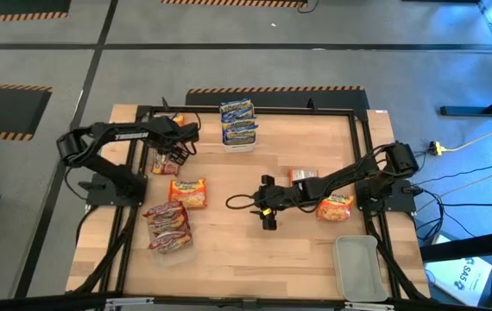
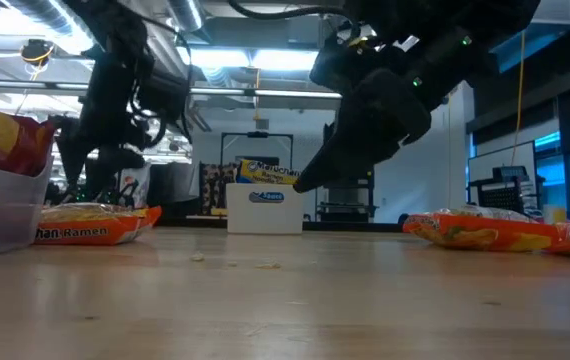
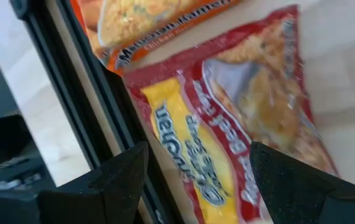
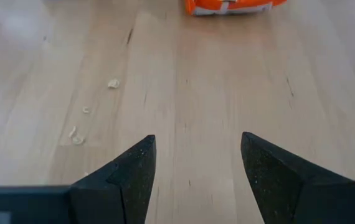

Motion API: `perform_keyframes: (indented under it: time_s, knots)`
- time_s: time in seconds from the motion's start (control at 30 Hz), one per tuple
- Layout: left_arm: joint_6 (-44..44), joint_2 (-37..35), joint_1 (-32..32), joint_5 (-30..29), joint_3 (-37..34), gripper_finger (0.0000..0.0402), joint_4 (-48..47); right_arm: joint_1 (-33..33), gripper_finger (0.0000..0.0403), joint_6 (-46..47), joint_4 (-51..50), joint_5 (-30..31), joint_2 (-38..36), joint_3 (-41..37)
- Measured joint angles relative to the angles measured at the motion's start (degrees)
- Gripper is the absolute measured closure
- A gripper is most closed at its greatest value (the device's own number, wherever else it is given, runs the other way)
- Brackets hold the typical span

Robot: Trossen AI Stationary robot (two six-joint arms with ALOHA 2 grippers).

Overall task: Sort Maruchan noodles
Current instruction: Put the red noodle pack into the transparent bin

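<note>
A red Maruchan packet lies flat on the wood at the table's far left, beside the black frame rail. My left gripper hangs open just over it, one finger on either side; I cannot see any touch. An orange packet lies next to the red one. My right gripper stands open over bare wood at the table's middle. Blue packets stand in a white tub at the far edge. Red packets fill a clear tub at the near left.
Two more packets, one reddish and one orange, lie under my right arm. An empty grey tub sits at the near right. A black frame rail runs along the table's sides. Crumbs dot the wood.
</note>
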Motion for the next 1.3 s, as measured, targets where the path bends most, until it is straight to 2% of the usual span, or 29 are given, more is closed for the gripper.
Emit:
perform_keyframes:
  time_s: [0.23, 0.37, 0.57, 0.77, 1.0, 1.2, 1.3]
  knots:
    - [2.0, 6.4, -0.2, -0.3, 0.2, 0.0127, 2.0, 0.2, 0.0185, 2.0, 0.6, 0.0, 1.0, 0.1]
    - [4.7, 7.6, -1.7, -0.4, 0.2, 0.0127, 6.6, 1.6, 0.0185, 1.5, 1.8, 1.0, 0.9, 0.1]
    - [4.5, 7.5, -5.9, 7.2, 1.6, 0.0127, 12.4, 4.3, 0.0185, 0.1, 0.5, 5.3, -0.5, 0.1]
    - [4.7, 7.4, -10.7, 13.0, 1.6, 0.0127, 21.9, 5.6, 0.0185, -0.1, -3.8, 9.9, -3.3, 0.1]
    - [4.4, 8.1, -16.2, 19.3, 1.6, 0.0126, 35.8, 5.5, 0.0185, -0.1, -7.4, 11.0, -6.7, 0.1]
    - [4.2, 12.1, -22.7, 19.8, 1.7, 0.0126, 44.8, 5.5, 0.0185, -0.1, -8.3, 10.9, -7.5, 0.1]
    - [3.2, 14.7, -26.1, 19.9, 1.7, 0.0127, 52.2, 5.5, 0.0185, 0.4, -8.3, 11.0, -7.5, 0.1]
